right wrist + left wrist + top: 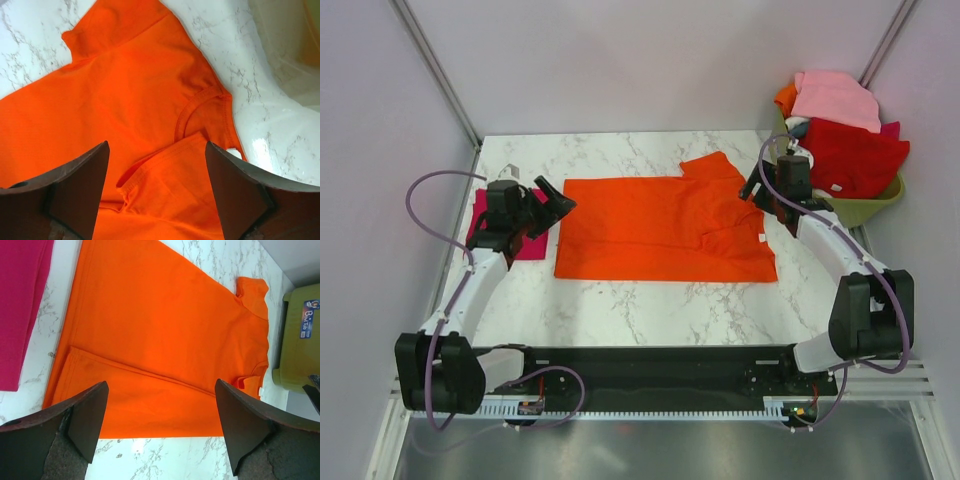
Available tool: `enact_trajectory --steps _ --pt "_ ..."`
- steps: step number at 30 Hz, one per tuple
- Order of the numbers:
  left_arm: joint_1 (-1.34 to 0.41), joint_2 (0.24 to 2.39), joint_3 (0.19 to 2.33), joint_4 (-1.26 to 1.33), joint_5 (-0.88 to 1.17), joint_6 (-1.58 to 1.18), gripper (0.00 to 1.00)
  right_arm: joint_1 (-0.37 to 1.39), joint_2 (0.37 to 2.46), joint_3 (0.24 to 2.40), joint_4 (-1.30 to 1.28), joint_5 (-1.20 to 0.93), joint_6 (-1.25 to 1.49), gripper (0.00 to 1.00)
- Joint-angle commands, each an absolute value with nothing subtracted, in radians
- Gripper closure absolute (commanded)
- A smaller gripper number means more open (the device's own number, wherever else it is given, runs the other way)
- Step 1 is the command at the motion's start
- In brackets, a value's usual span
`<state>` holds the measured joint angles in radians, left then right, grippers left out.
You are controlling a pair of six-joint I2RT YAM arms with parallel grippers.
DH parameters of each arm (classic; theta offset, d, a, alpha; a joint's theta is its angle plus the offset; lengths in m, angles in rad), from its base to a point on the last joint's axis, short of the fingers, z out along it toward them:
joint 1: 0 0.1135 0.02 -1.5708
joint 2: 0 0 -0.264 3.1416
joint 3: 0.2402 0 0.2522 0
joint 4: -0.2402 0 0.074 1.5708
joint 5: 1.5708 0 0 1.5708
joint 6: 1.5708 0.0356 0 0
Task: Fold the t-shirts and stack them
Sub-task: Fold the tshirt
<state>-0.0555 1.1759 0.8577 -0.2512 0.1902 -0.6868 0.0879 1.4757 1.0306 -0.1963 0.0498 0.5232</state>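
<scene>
White marble table (pixel 620 300), pale walls (pixel 620 60) on three sides. The orange t-shirt (pixel 660 230) lies flat mid-table, partly folded, collar end to the right. An olive bin (pixel 865 208) heaped with clothes (pixel 850 150) sits at the far right corner. The folded magenta t-shirt (pixel 20 305) is at the left edge. The left gripper (pixel 161 385) is spread and empty over the orange hem end. The right gripper (pixel 156 145) is spread and empty over the collar.

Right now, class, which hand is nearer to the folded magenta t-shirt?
Left. The left hand is directly beside the magenta t-shirt; the right hand is at the far end of the orange t-shirt, near the green basket.
</scene>
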Motion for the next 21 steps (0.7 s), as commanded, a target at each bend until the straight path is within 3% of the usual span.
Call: enact_trajectory --steps 1,5,16,21 --pt "-0.051 1.205 0.911 -0.183 0.150 -0.641 0.06 0.091 1.492 1.120 -0.167 0.043 0.500 0.15" --pt "-0.051 1.293 0.925 -0.095 0.106 -0.679 0.07 0.092 1.622 1.218 -0.167 0.031 0.514 0.31" --pt "-0.051 1.558 1.077 -0.012 0.115 -0.683 0.11 0.100 2.017 1.613 -0.183 0.083 0.499 0.33" --pt "-0.052 1.661 1.137 -0.006 0.126 -0.675 0.12 0.101 2.242 1.900 -0.244 0.080 0.485 0.33"
